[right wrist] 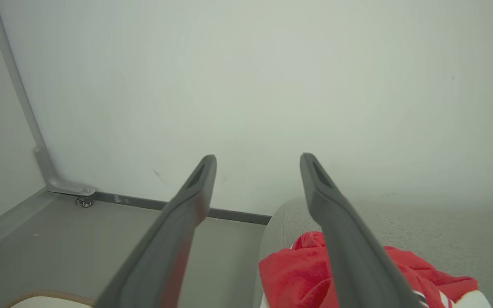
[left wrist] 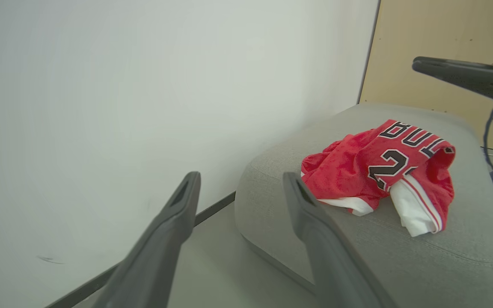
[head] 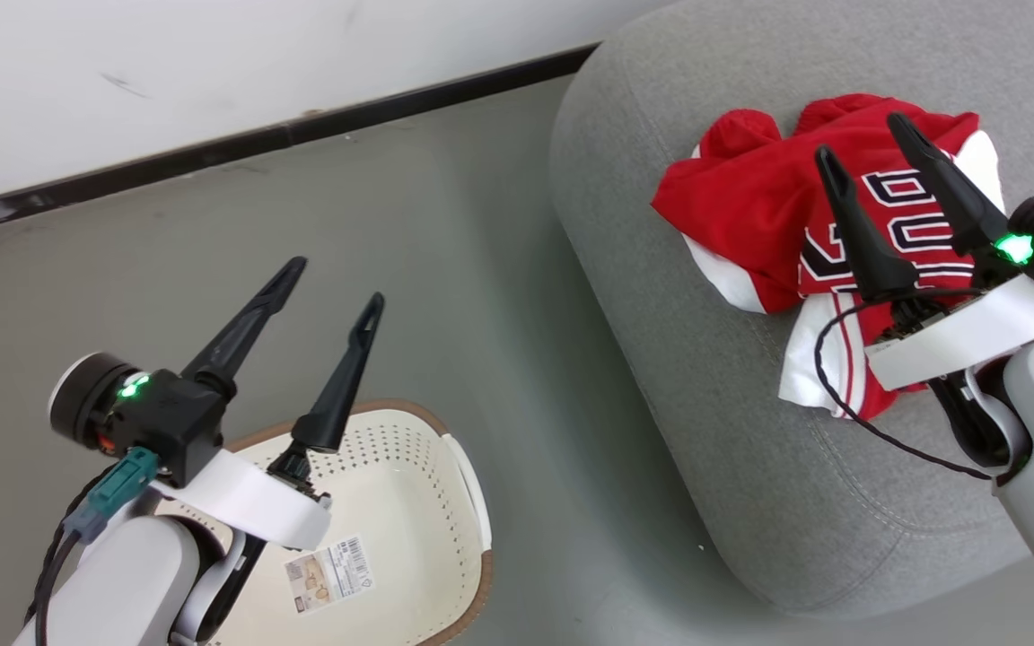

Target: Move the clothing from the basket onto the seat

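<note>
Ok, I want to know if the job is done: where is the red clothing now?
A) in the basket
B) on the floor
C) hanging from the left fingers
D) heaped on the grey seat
D: the red clothing lies heaped on the grey seat, and the basket shows just a sticker on its visible bottom.

The clothing [head: 750, 206] is red with white trim and black numerals, the seat [head: 625, 296] grey, the basket [head: 427, 502] perforated cream, brown-rimmed.
</note>
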Robot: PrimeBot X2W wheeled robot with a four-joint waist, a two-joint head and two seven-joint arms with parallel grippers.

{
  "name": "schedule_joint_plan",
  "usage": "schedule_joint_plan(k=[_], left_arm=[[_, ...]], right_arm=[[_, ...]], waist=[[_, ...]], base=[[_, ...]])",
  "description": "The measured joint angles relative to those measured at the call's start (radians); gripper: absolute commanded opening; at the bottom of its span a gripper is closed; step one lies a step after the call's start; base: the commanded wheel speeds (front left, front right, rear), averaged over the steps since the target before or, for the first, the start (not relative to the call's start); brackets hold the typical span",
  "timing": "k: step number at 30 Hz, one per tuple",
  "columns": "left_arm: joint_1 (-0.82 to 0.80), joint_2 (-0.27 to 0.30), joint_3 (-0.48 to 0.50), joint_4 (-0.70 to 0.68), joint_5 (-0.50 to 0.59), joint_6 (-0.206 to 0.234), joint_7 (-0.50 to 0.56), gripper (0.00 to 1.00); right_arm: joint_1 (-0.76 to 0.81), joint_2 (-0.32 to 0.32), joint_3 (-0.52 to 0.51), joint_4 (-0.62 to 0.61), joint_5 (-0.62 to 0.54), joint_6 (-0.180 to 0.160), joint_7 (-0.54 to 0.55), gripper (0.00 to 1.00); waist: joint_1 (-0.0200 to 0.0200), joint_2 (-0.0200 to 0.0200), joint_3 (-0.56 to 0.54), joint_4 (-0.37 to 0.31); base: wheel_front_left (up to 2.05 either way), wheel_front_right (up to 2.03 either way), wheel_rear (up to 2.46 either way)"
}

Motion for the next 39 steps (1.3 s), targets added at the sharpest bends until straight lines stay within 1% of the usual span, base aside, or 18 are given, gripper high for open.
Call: schedule_joint_plan(k=[8,9,13,18,22,30,34,39], left_arm=[[0.073,-0.012,0.055,0.029,-0.027,0.068,-0.012,1.0],[0.091,-0.021,0.07,0.033,-0.036,0.087,-0.012,1.0],[0.128,-0.04,0.104,0.044,-0.055,0.127,-0.013,1.0],[0.158,-0.063,0.145,0.048,-0.064,0.165,-0.021,1.0],[0.177,-0.071,0.153,0.048,-0.064,0.184,-0.021,1.0],[0.22,-0.079,0.156,0.07,-0.052,0.204,-0.021,1.0],[0.238,-0.082,0.157,0.078,-0.034,0.22,-0.021,1.0],[0.253,-0.106,0.168,0.077,-0.021,0.233,-0.021,1.0]], right_arm=[[-0.023,0.07,-0.007,0.033,-0.044,0.0,-0.002,1.0],[-0.023,0.088,-0.004,0.043,-0.06,0.0,-0.002,1.0],[-0.023,0.112,-0.016,0.065,-0.084,0.0,-0.002,1.0],[-0.018,0.152,-0.051,0.091,-0.121,0.0,-0.002,1.0],[0.0,0.18,-0.08,0.104,-0.15,0.0,-0.004,1.0],[0.069,0.236,-0.127,0.131,-0.201,0.0,-0.004,1.0],[0.107,0.249,-0.141,0.151,-0.223,0.0,-0.004,1.0],[0.16,0.264,-0.145,0.163,-0.254,0.0,-0.004,1.0]], waist=[[0.0,0.0,-0.033,0.051],[0.0,0.0,-0.041,0.065],[0.0,0.0,-0.059,0.093],[0.0,0.0,-0.082,0.129],[0.0,0.0,-0.102,0.155],[0.0,0.0,-0.146,0.202],[0.0,0.0,-0.169,0.224],[0.0,0.0,-0.196,0.25]], base=[[0.0,0.0,0.0],[0.0,0.0,0.0],[0.0,0.0,0.0],[0.0,0.0,0.0],[0.0,0.0,0.0],[0.0,0.0,0.0],[0.0,0.0,0.0],[0.0,0.0,0.0]])
